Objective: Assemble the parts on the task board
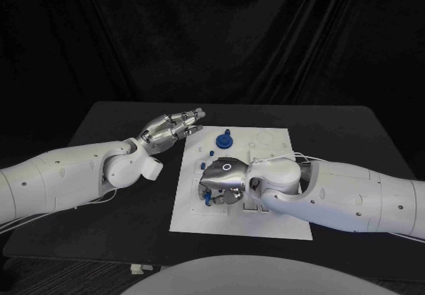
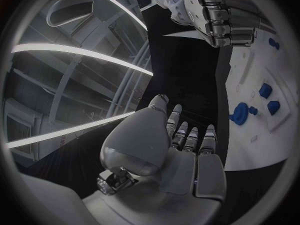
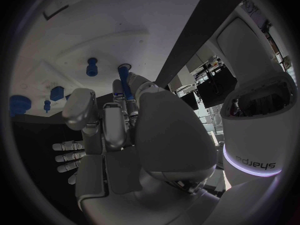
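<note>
The white task board (image 1: 266,215) lies in the middle of the black table. My right hand (image 1: 223,181) hangs over the board's left half with its fingers curled down. It grips a slim blue part (image 3: 125,82) whose tip shows under the fingers (image 1: 206,198). A round blue part (image 1: 225,142) stands near the board's far edge, with smaller blue parts (image 1: 214,153) beside it. Another blue peg (image 3: 92,66) stands on the board beyond the held part. My left hand (image 1: 172,129) hovers off the board's far left corner, fingers stretched out and apart, holding nothing.
The black table (image 1: 115,123) runs bare to the left of the board and to the right (image 1: 354,135). White cables (image 1: 284,157) trail from my right wrist across the board's right side. In the left wrist view several blue parts (image 2: 240,114) sit on the board.
</note>
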`<state>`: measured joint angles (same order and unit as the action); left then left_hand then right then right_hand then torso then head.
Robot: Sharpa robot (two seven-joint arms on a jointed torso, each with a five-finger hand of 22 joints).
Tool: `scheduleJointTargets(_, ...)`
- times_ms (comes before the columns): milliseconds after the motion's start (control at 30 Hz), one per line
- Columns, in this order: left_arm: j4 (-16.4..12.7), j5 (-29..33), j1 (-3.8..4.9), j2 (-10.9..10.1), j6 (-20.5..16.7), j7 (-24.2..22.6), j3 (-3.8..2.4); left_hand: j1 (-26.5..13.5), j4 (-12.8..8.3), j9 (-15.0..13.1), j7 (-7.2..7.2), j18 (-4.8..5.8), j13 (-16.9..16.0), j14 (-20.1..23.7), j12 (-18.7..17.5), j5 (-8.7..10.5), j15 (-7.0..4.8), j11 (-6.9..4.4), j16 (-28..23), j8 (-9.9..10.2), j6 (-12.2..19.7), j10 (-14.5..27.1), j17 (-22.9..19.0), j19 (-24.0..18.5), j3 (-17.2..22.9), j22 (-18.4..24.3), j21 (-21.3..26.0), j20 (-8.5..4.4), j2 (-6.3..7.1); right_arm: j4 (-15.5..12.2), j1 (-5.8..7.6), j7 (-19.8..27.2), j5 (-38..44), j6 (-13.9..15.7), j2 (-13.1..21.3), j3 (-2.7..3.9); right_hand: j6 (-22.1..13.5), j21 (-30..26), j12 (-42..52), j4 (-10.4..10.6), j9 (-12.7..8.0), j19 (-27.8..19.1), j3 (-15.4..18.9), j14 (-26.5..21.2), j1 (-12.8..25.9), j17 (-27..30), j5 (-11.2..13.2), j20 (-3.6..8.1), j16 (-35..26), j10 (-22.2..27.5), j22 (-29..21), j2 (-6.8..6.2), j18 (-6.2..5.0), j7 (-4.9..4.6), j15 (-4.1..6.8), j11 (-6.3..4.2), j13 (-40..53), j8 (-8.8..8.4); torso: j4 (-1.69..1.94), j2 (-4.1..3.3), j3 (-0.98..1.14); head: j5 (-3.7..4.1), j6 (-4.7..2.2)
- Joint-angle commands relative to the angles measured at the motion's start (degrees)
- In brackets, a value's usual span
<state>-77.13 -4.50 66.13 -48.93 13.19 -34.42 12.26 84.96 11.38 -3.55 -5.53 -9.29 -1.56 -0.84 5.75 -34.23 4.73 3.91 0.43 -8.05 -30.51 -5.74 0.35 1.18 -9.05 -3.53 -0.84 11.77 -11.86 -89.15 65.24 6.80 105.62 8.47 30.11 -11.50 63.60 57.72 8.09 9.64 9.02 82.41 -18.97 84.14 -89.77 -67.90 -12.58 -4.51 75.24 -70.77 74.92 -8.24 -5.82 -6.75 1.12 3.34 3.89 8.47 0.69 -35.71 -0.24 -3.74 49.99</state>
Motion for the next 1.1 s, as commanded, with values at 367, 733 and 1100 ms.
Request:
scheduleJointTargets(367, 0.46, 0.14, -0.21, 0.21, 1.24, 0.4, -0.05, -0.32, 0.1, 0.01, -0.09, -1.14, 0.02, 0.02, 0.01, 0.15, 0.42, 0.32, 0.27, -0.06, 0.47, 0.26, 0.05, -0.12, 0.37, 0.09, 0.02, 0.51, -0.2, -0.16, -0.6, -0.3, 0.76, -2.1, 0.24, -0.37, -0.55, -1.07, 0.25, -0.17, 0.02, -0.6, -0.24, 1.34, -0.16, 0.79, -0.08, 0.18, -0.74, -0.9, 7.57, 0.06, 0.1, -0.04, 0.46, -0.41, 0.1, -0.47, 0.0, 0.01, -0.01, 0.02, 0.01)
scheduleJointTargets(733, 0.55, 0.14, -0.29, 0.17, 1.38, 0.7, -0.05, -0.36, 0.11, 0.02, -0.12, -1.13, 0.03, 0.02, -0.02, 0.22, 0.49, 0.34, 0.27, -0.04, 0.56, 0.34, 0.05, -0.12, 0.39, 0.12, 0.03, 0.56, -0.24, -0.21, -0.6, -0.71, -0.2, -3.25, 0.37, -0.37, -0.75, -2.08, 0.12, -0.25, -0.01, -1.0, -0.3, 1.01, -0.01, 1.5, 0.01, 0.17, -1.32, -0.96, 7.34, 0.05, -0.05, -0.07, 0.44, -0.39, 0.12, -0.71, -0.02, 0.07, 0.0, -0.11, 0.01)
scheduleJointTargets(1100, 0.65, 0.14, -0.36, 0.23, 1.59, 1.06, -0.05, -0.37, 0.11, 0.03, -0.12, -1.13, 0.03, 0.02, -0.05, 0.22, 0.52, 0.35, 0.28, -0.03, 0.6, 0.38, 0.05, -0.13, 0.4, 0.15, 0.04, 0.57, -0.25, -0.09, -0.62, -1.1, -0.13, -3.66, 0.44, -0.37, -1.4, -4.43, -0.25, -0.7, -0.13, -1.96, -0.65, 0.29, -0.11, 3.01, -0.27, 0.11, -2.57, -0.76, 6.81, 0.06, -0.41, -0.28, 0.32, -0.23, 0.17, -1.35, 0.0, 0.02, -0.03, -0.12, 0.01)
